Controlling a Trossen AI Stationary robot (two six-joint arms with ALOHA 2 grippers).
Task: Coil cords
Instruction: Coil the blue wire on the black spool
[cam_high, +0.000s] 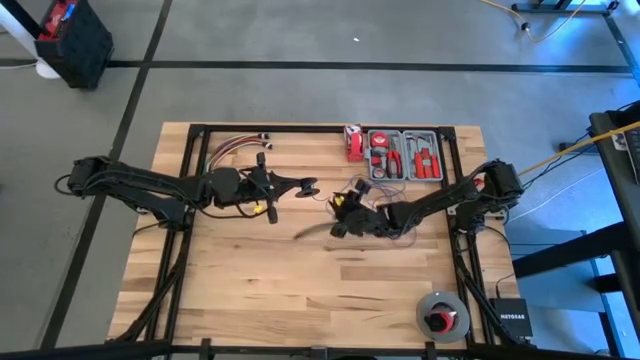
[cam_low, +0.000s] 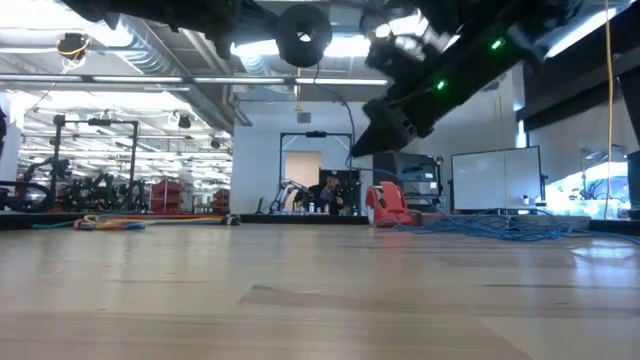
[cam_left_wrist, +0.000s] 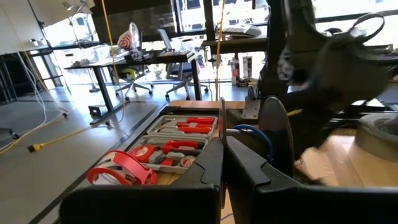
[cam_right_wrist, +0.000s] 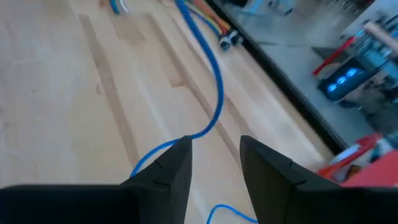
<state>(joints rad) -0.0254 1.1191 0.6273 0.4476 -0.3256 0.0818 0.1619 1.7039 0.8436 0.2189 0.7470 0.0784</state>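
Note:
My left gripper (cam_high: 290, 185) is above the table's middle, shut on a small black round spool (cam_high: 307, 185). The spool also shows in the low view (cam_low: 303, 35). The thin blue cord (cam_right_wrist: 214, 81) lies in a loose heap (cam_high: 372, 205) right of the middle and also shows in the low view (cam_low: 480, 225). My right gripper (cam_high: 345, 218) hangs open above the table just left of the heap. In its wrist view the gripper (cam_right_wrist: 214, 158) has the cord running past one fingertip (cam_right_wrist: 185, 144). My left gripper pinches one thin black flange of the spool (cam_left_wrist: 222, 121) at its rim, between its two fingers. The fingers come level from the table's left. The spool stands on edge, lifted clear of the table. My right gripper is open; the cord passes behind one fingertip, and I cannot tell whether it touches it.
A grey tray of red tools (cam_high: 405, 155) and a red tape measure (cam_high: 353, 143) stand at the far edge. A bundle of red and yellow wires (cam_high: 235, 148) lies far left. A larger reel (cam_high: 443, 315) sits near right. Bare wood lies toward the near edge.

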